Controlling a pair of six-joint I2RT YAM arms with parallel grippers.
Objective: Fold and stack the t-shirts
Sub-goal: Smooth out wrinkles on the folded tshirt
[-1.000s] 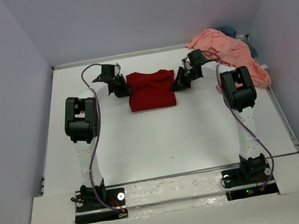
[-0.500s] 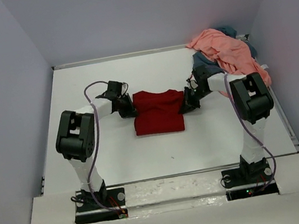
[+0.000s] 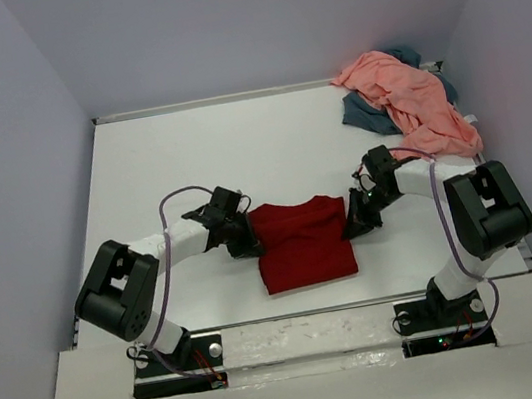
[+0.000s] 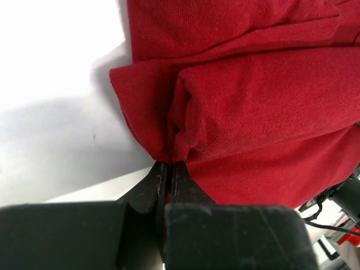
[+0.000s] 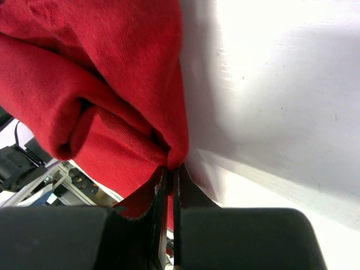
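The dark red t-shirt lies folded into a rectangle on the white table, near the front edge between the two arms. My left gripper is shut on its left edge; in the left wrist view the red t-shirt bunches into the pinched left gripper. My right gripper is shut on the right edge, and in the right wrist view the red t-shirt is gathered at the right gripper. A salmon pink t-shirt lies crumpled at the back right over a slate blue-grey t-shirt.
White walls close in the table at the back and both sides. The raised front ledge holding the arm bases runs just below the red shirt's lower edge.
Both arms have drawn the folded red shirt from the back middle of the table toward the front edge, keeping hold of its two sides. The pile at the back right has not moved.
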